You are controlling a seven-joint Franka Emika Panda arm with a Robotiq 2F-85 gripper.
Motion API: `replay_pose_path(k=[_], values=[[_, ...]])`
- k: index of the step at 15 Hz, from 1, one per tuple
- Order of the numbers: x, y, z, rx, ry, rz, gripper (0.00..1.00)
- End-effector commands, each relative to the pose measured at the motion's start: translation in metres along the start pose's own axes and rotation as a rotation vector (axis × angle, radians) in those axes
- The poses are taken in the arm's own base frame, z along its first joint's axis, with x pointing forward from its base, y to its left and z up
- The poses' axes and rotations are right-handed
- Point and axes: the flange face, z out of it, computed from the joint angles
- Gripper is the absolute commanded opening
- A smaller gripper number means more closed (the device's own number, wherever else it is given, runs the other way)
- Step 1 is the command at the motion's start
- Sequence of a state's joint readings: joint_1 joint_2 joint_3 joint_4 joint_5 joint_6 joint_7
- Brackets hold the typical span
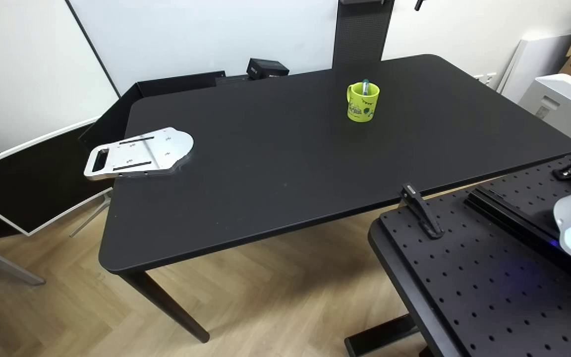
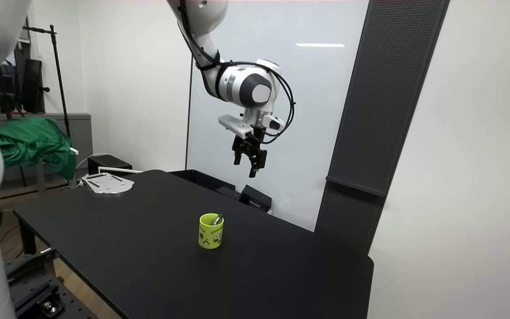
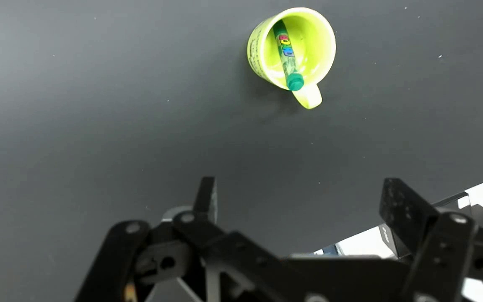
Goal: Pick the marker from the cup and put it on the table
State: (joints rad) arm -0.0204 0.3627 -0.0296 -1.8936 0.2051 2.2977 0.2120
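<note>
1. In an exterior view the cup [image 1: 361,111] stands upright on the table [image 1: 265,168], handle showing, as in the wrist view.
2. The marker [image 3: 286,54] leans inside the cup, a green end at the rim beside the handle.
3. The wrist view gives the marker's coloured print and most of its length; both exterior views give just its upper part at the cup's mouth.
4. In an exterior view the gripper [image 2: 245,168] hangs higher than the cup, well apart from it; the wrist view shows its jaws spread wide, holding nothing.
5. A white slotted panel [image 1: 139,152] lies well apart from the cup in both exterior views.
6. A green cloth [image 2: 33,141], well apart from the cup, shows in an exterior view alone.
</note>
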Motion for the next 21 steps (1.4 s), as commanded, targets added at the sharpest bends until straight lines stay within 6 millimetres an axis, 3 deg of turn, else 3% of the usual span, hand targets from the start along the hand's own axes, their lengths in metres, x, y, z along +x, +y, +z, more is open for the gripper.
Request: replay_pose_path(k=[1,6,13,14,21], values=[[0.023,-0.013,0.017,0.012,-0.07,0.051,1.0],[0.031,-0.026,0.042,0.01,-0.136,0.049,1.0],[0.027,-0.045,0.073,0.003,-0.193,0.032,1.0],[0.021,-0.038,0.071,-0.004,-0.175,0.001,1.0],[0.02,-0.038,0.076,-0.007,-0.18,-0.005,1.0]])
